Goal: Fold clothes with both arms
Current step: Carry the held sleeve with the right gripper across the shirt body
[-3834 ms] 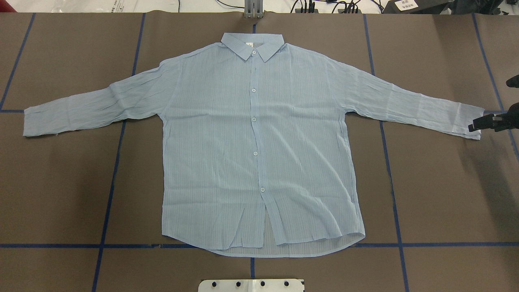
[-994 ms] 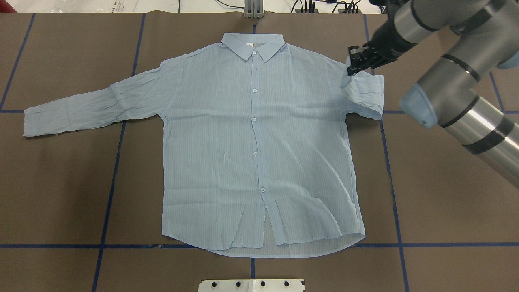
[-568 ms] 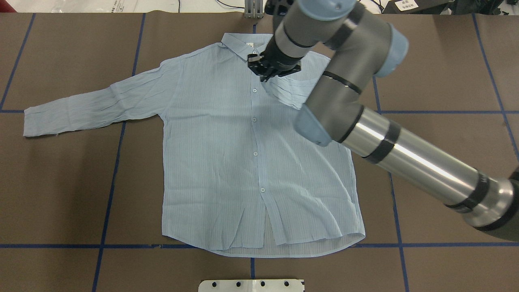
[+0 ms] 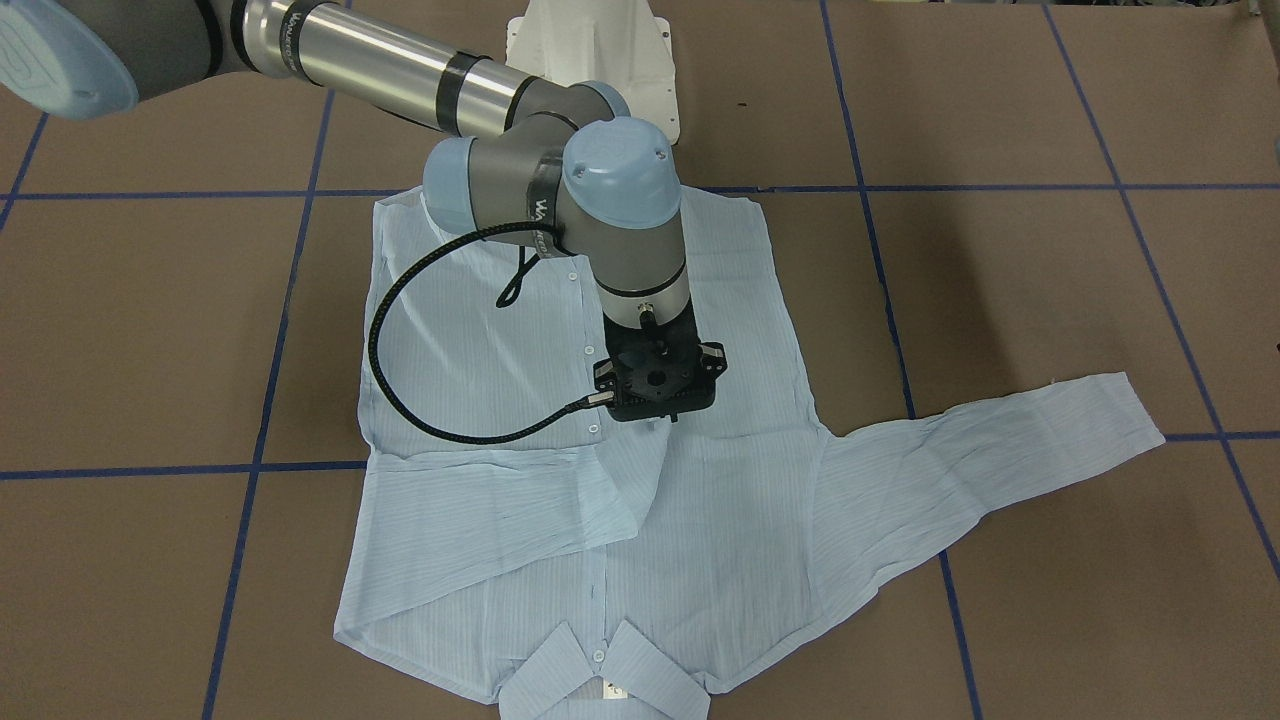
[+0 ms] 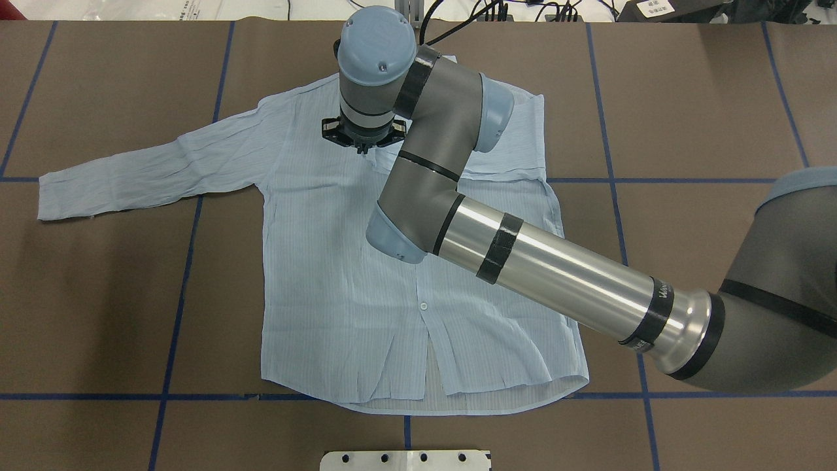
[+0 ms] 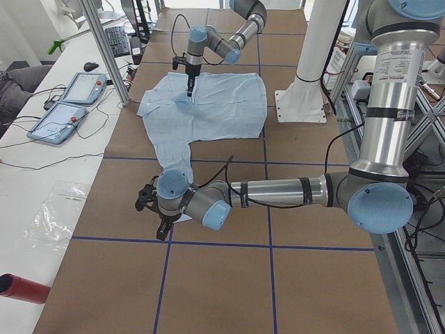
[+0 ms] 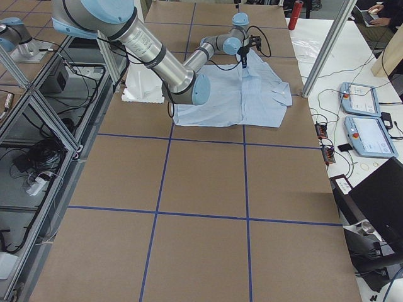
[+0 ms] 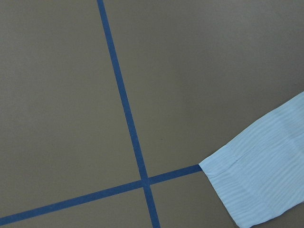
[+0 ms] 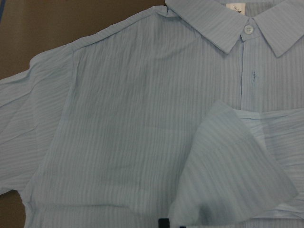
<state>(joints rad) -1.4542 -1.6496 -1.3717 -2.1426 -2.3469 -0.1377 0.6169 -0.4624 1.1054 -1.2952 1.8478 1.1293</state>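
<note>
The light blue striped shirt (image 5: 340, 281) lies flat, buttons up, collar (image 4: 600, 680) at the table's far side from the robot. My right arm reaches across it. The right gripper (image 5: 363, 145) hangs over the upper chest, shut on the right sleeve's cuff (image 9: 228, 166), which rises toward the wrist camera. That sleeve (image 4: 500, 510) is folded back over the chest. The other sleeve (image 5: 131, 173) lies stretched out flat. My left gripper (image 6: 149, 209) sits low by that sleeve's cuff (image 8: 261, 175); I cannot tell whether it is open or shut.
Brown paper with a blue tape grid (image 8: 145, 182) covers the table. The white pedestal base (image 4: 590, 50) stands at the robot's edge. A side bench beyond the collar end holds two teach pendants (image 6: 66, 104). Aluminium posts (image 6: 104, 49) stand there.
The right sleeve first lay stretched out flat. The right gripper then lifted its cuff and carried it over the shoulder and across the chest, now past the button line.
</note>
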